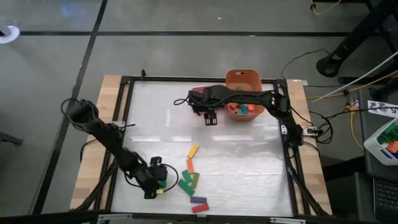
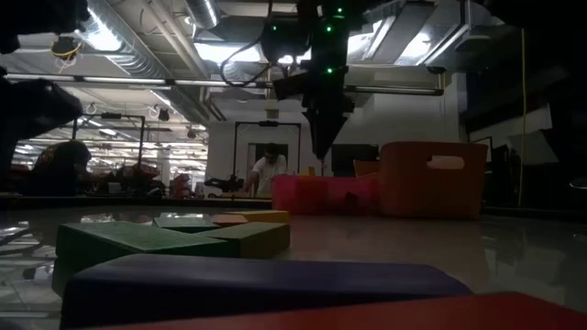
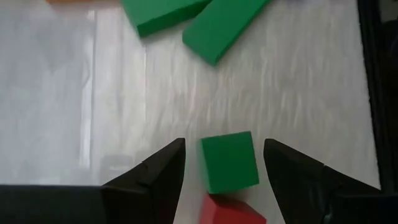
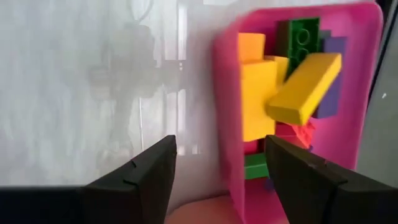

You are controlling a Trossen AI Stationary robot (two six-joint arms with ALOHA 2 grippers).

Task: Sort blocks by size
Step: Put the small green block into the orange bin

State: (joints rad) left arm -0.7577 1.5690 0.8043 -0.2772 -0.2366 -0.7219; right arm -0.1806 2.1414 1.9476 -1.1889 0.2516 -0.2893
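My left gripper (image 1: 155, 179) is open near the table's near left corner. Its fingers stand on either side of a small green cube (image 3: 229, 163) without touching it. A red cube (image 3: 233, 211) lies right beside the green one. My right gripper (image 1: 211, 118) is open and empty above the table. It hangs beside the pink tray (image 4: 227, 93), which holds yellow, orange, green and purple bars. A yellow bar (image 4: 305, 87) lies tilted on top of the others. Loose bars lie near the front: yellow (image 1: 193, 150), orange (image 1: 189, 165), green (image 1: 186, 182), purple (image 1: 199, 200) and red (image 1: 200, 208).
The orange tub (image 1: 242, 78) stands at the far right next to the pink tray and holds small coloured blocks (image 1: 239, 111). Two green bars (image 3: 186, 15) lie a little beyond the left gripper. A black frame (image 1: 127, 124) borders the table. People show in the room behind.
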